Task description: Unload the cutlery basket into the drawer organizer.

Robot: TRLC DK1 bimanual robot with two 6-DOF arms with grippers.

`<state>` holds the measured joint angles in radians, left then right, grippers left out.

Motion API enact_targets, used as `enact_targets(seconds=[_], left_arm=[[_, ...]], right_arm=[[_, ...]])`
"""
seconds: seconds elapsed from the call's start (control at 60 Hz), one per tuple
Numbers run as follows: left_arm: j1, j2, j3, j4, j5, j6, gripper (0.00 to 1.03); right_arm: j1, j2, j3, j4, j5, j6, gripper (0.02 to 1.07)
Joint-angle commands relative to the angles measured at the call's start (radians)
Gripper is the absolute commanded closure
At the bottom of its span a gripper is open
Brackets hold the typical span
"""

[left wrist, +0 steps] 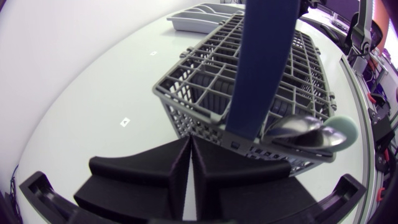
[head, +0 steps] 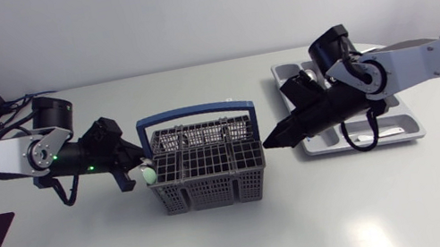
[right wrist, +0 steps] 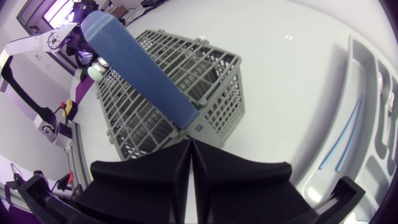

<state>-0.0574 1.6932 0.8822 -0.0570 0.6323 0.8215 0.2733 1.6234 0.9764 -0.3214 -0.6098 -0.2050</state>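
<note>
- The cutlery basket sits in the middle of the table, where both grippers can get at it.
- A spoon pokes out at its left side, just beside the left gripper, whose fingers are pressed together on nothing.
- The right gripper is also closed and empty, and points at the basket's right wall.
- The blue handle arches over the top and may block a reach from above.
- The drawer organizer waits on the right.

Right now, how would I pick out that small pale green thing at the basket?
Find the grey mesh basket with the blue handle mid-table. At its end facing the left hand, a pale green knob on shiny metal pokes over the rim. It is the only green, rounded thing among grey grid.
</note>
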Motion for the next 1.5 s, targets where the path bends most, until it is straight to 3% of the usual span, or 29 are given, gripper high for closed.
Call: enact_targets(seconds=[0.0, 0.1, 0.183, 0.3, 0.433, 0.55, 0.717, 0.95, 1.483], left_arm=[[0.047, -0.066, -0.035, 0.005, 0.015, -0.03, 0.92], [0.082, -0.122, -0.065, -0.017, 0.015, -0.044, 0.91], [0.099, -0.191, -0.084, -0.072, 0.014, -0.053, 0.81], [0.111, -0.305, -0.086, -0.205, 0.014, -0.084, 0.7], [0.071, -0.42, -0.063, -0.368, -0.013, -0.154, 0.54], [0.025, -0.451, 0.0, -0.495, -0.051, -0.251, 0.46], [-0.059, -0.448, 0.052, -0.606, -0.062, -0.343, 0.46], [-0.163, -0.435, 0.078, -0.616, -0.155, -0.461, 0.46], [-0.225, -0.374, 0.1, -0.653, -0.247, -0.548, 0.47]], right_arm=[[0.001, -0.071, -0.054, 0.033, 0.056, 0.027, 0.77], [0.01, -0.117, -0.081, 0.047, 0.088, 0.027, 0.65], [0.012, -0.149, -0.088, 0.044, 0.096, 0.027, 0.51], [0.009, -0.186, -0.091, 0.031, 0.096, 0.029, 0.41], [0.003, -0.224, -0.104, 0.016, 0.096, 0.027, 0.34], [-0.003, -0.252, -0.105, -0.008, 0.096, 0.029, 0.34], [0.0, -0.287, -0.122, -0.022, 0.096, 0.035, 0.34], [0.007, -0.321, -0.136, -0.036, 0.096, 0.047, 0.34], [0.006, -0.347, -0.137, -0.048, 0.104, 0.05, 0.34]])
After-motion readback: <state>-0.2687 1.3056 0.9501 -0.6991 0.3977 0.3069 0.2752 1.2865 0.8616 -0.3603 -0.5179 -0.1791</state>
